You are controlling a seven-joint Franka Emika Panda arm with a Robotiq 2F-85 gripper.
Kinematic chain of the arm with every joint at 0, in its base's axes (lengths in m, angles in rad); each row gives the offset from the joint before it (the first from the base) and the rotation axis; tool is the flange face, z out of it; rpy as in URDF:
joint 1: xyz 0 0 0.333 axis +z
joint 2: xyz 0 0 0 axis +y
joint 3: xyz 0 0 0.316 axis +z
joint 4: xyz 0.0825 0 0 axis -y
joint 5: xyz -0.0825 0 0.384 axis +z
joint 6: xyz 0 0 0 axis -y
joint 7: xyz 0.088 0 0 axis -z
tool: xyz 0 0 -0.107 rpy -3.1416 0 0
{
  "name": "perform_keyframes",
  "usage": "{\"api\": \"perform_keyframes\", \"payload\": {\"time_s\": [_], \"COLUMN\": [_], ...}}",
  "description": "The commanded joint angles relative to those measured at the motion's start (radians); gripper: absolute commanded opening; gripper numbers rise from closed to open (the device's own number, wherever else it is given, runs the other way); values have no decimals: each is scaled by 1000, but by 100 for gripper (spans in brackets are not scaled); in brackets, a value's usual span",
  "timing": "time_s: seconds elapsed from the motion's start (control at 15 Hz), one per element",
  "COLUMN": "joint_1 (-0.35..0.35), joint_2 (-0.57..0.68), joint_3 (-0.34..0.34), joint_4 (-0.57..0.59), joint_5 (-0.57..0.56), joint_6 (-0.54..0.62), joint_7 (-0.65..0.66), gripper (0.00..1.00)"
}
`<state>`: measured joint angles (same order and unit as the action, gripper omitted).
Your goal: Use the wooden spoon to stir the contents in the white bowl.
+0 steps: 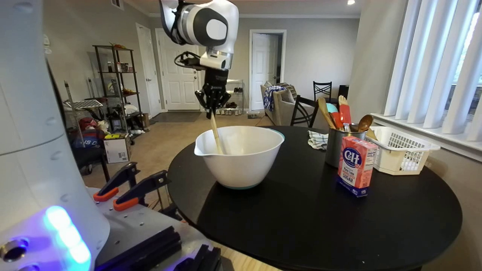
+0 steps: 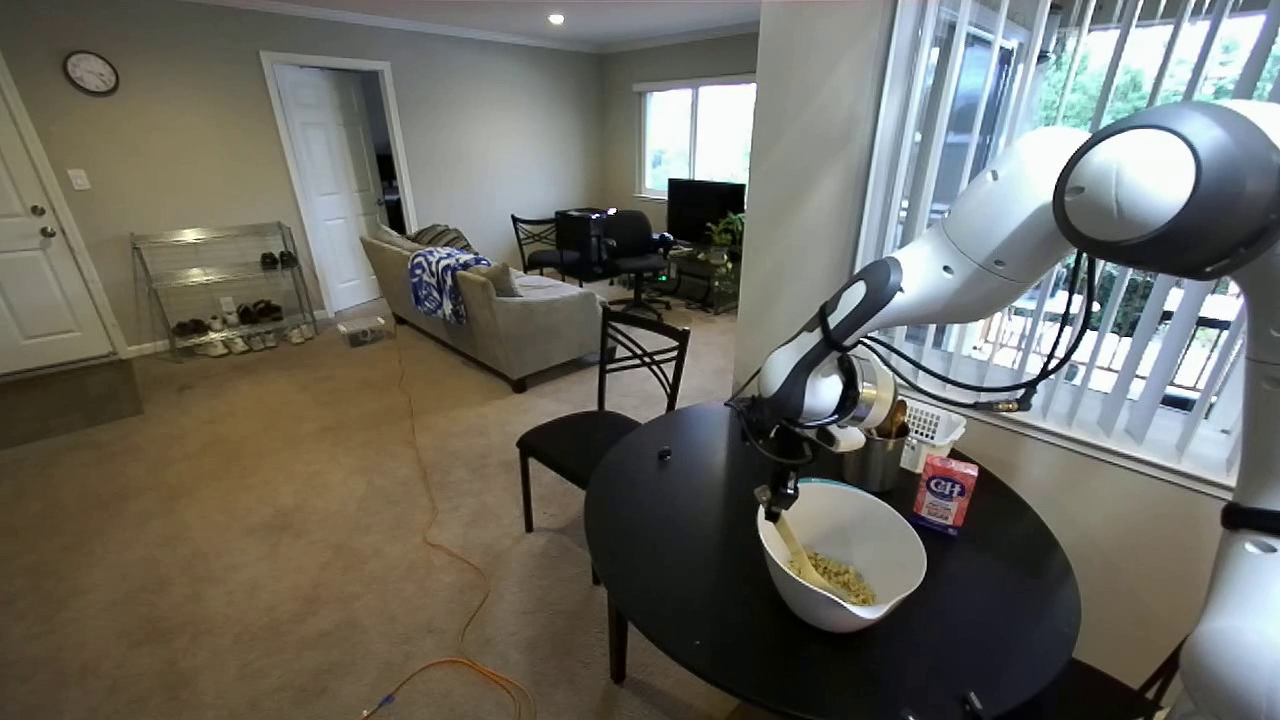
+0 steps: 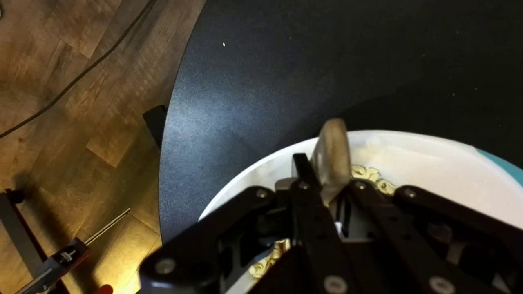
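Wooden spoon [image 2: 800, 554] — pinched high in your all-but-closed gripper [image 2: 774, 508], ten o'clock on the white bowl [image 2: 872, 530] in an exterior view — reaching down into the contents [image 2: 849, 581].

The end effector [image 3: 330, 182] grips the wooden spoon [image 3: 337, 149] over the white bowl [image 3: 445, 175], where pale curled pieces [image 3: 367, 174] show. The bowl stands on the dark table [image 3: 253, 77]; beyond, a cable [image 3: 88, 70] crosses the plank floor [image 3: 122, 139]

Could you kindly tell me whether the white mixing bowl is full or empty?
Neither: the white mixing bowl is partly filled. In an exterior view, pasta-like pieces lie low inside, with the wooden spoon reaching into them.
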<state>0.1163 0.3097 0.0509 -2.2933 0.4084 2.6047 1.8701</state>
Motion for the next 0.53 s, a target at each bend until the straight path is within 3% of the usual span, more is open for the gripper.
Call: {"api": "perform_keyframes", "payload": {"time_s": [0.0, 0.47], "joint_1": [16, 67], "joint_2": [-34, -19], "joint_3": [-26, -79], "joint_4": [-44, -39], "joint_5": [-54, -291], "joint_6": [-18, 4], "joint_7": [47, 59], "gripper": [5, 4]}}
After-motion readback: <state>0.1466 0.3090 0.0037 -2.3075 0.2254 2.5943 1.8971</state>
